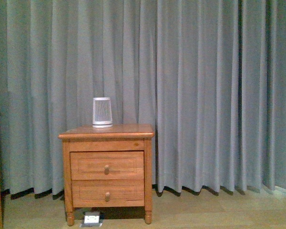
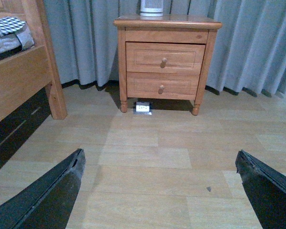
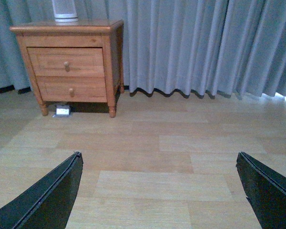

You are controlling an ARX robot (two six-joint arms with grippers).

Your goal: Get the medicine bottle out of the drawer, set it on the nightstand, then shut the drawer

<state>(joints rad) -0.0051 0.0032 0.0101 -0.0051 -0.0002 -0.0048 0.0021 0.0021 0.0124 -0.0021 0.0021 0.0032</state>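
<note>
The drawer [image 1: 88, 165] sat closed in the nightstand [image 1: 106, 132]; the left gripper [image 2: 158, 154] and right gripper [image 3: 158, 155] stood spread wide, well away.

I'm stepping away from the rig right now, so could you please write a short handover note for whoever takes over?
Left claw: open, empty, above the floor, well short of the nightstand.
Right claw: open, empty, also well back from it.
Upper drawer: shut.
Medicine bottle: not in view anywhere. Only a ribbed device stands on the nightstand top.
Done: nothing yet.
Left: approach, pull the drawer open by its knob, take out the bottle, set it on top, close the drawer.
</note>
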